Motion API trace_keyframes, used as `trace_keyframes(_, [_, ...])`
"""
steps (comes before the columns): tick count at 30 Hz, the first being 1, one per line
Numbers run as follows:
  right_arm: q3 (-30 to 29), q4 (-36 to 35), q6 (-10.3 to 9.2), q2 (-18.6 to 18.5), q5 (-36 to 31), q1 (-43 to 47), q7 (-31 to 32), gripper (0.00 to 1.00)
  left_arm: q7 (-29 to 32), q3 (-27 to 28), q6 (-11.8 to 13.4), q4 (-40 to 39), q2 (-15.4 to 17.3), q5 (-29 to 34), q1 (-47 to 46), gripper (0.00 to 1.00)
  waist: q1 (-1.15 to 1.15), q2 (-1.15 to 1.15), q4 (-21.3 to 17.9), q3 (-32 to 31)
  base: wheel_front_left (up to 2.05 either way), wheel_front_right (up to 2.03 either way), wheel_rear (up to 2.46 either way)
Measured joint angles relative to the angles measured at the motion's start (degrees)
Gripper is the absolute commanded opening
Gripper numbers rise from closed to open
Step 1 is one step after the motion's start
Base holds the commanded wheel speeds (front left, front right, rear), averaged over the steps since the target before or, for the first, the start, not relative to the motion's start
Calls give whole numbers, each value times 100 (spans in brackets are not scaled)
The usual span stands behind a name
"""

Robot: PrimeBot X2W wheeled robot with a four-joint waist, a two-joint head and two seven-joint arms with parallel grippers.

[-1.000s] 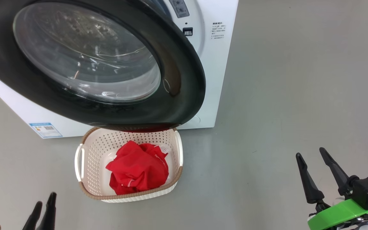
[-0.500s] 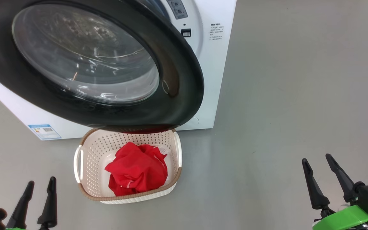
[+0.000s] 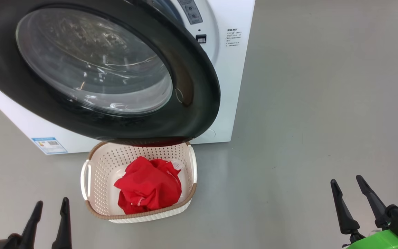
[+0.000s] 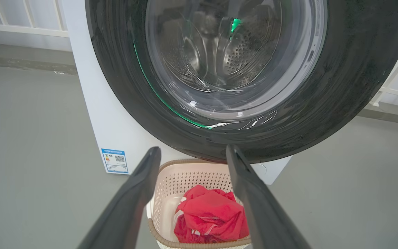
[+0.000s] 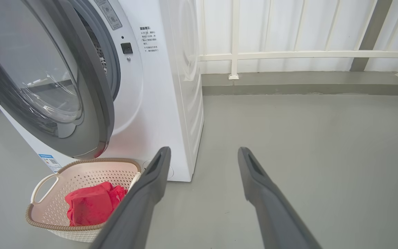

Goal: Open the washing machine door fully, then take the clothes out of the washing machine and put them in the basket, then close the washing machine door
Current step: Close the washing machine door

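The door (image 3: 199,103) is standing swung out from the washer (image 3: 231,86), and its lower edge is hanging over the far end of the basket (image 3: 105,162). Its wide rim is glossy black and is catching streaks of light. Its centre is a bulging bowl of clear glass (image 3: 95,62). In the left wrist view the perforated steel drum (image 4: 240,55) is showing through that glass. The washer is a smooth white box with a grey gasket (image 5: 115,74) ringing its mouth and a small blue label (image 3: 49,145) low on its front.

The basket is sitting on the grey floor (image 3: 323,103), just in front of the washer. It is cream plastic, rectangular with rounded corners. Rows of small holes are piercing its sides, a brown woven-look rim is running round the top, and a white loop handle is sticking out from each short side. The clothes (image 3: 147,186) are lying crumpled in a heap inside it. They are bright red, soft matte fabric, with a little white trim peeping out at the far edge.

The left pincer (image 3: 52,201) is hanging low near the basket's near left corner, not touching it. The right pincer (image 3: 346,178) is hovering over bare floor, well apart from the basket. Each one is spreading its long, dark, tapering fingers wide and gripping nothing.
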Motion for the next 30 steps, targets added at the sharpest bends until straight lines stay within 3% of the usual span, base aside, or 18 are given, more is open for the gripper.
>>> trace_keyframes(25, [81,-33,0,22,0,-14,0,100,0,120,0,-25,-89,163,36,100,0,0,112,-7,0,0,0])
trace_keyframes(27, [144,-52,0,18,0,-31,0,41,0,105,0,-33,-107,197,36,100,0,0,145,-18,0,0,0])
trace_keyframes(28, [165,-65,0,15,1,-42,0,24,0,96,0,-37,-121,205,36,100,0,0,167,-24,0,0,0])
trace_keyframes(29, [188,-74,0,9,8,-74,0,2,0,82,0,-43,-134,207,36,100,0,0,190,-30,0,0,0])
trace_keyframes(30, [214,-83,0,-1,11,-120,0,0,0,68,0,-47,-141,222,36,100,0,0,217,-34,0,0,0])
